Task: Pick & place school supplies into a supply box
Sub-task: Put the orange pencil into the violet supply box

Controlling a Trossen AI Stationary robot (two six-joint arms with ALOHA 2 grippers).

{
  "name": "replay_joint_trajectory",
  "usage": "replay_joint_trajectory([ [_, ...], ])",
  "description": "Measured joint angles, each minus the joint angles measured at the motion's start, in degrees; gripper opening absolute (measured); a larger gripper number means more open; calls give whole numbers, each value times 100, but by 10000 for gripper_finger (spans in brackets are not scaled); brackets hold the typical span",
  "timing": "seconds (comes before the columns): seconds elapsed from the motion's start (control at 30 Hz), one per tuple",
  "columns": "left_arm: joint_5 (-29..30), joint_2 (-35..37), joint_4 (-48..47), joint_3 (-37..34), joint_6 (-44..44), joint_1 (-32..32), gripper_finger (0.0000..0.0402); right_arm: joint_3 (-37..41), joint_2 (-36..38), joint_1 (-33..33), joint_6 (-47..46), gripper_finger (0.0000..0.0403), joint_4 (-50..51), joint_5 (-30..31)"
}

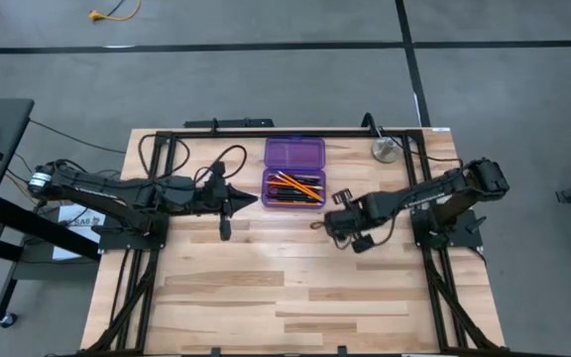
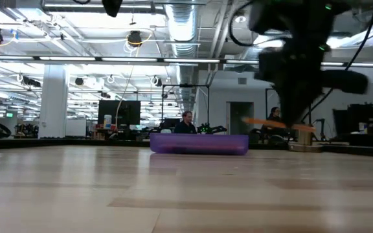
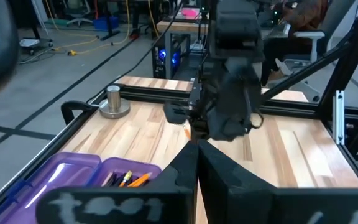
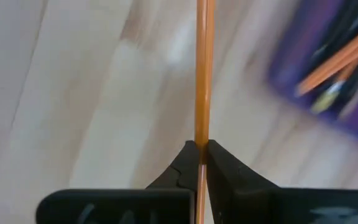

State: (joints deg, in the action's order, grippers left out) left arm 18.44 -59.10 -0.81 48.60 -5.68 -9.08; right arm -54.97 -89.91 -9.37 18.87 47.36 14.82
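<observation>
The purple supply box [image 1: 293, 159] lies open at the table's far middle, its tray [image 1: 293, 188] holding orange pencils and black pens. In the low view the box [image 2: 199, 144] is a low purple bar. My right gripper [image 1: 333, 210] hovers just right of and nearer than the box, shut on a thin orange pencil [image 4: 204, 68]. The same pencil [image 2: 274, 123] shows level under the arm in the low view. My left gripper [image 1: 241, 201] waits left of the box, shut and holding nothing [image 3: 197, 155]. No scissors are in view. My right gripper pinches the orange pencil's shaft [image 4: 202, 140] between its two fingers, which come from above and point down. The pencil runs out ahead through the gap and a shorter piece shows behind. It sits roughly level [image 2: 283, 125], lifted clear of the table.
A round silver disc [image 1: 385, 150] stands at the far right corner, also seen as a disc with a knob [image 3: 114, 102] in the left wrist view. Black frame rails [image 1: 266, 131] border the table. Bare wood spreads over the near half [image 1: 285, 288]. A person sits beyond the table [image 2: 186, 122].
</observation>
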Motion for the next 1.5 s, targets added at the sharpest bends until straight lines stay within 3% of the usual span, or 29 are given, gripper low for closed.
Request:
replay_joint_trajectory([
  [0.27, 98, 639, -658, 0, 62, 0, 0, -995, 9, 908, 988, 1, -517, -128],
  [0.53, 644, 1495, -1587, -109, -217, 26, 0, -1968, -570, 2055, 743, 0, -698, -912],
  [0.77, 516, 2581, -1017, -1306, -241, 20, 0, -3044, -1779, 2359, 661, 0, -239, -1074],
  [1.0, 329, 3788, -355, -2675, -239, 24, 0, -3743, -2485, 2400, 615, 0, 48, -1137],
  [1.5, -216, 5821, -119, -4280, 285, 24, 0, -3778, -2570, 2684, 335, 0, 91, -1326],
])
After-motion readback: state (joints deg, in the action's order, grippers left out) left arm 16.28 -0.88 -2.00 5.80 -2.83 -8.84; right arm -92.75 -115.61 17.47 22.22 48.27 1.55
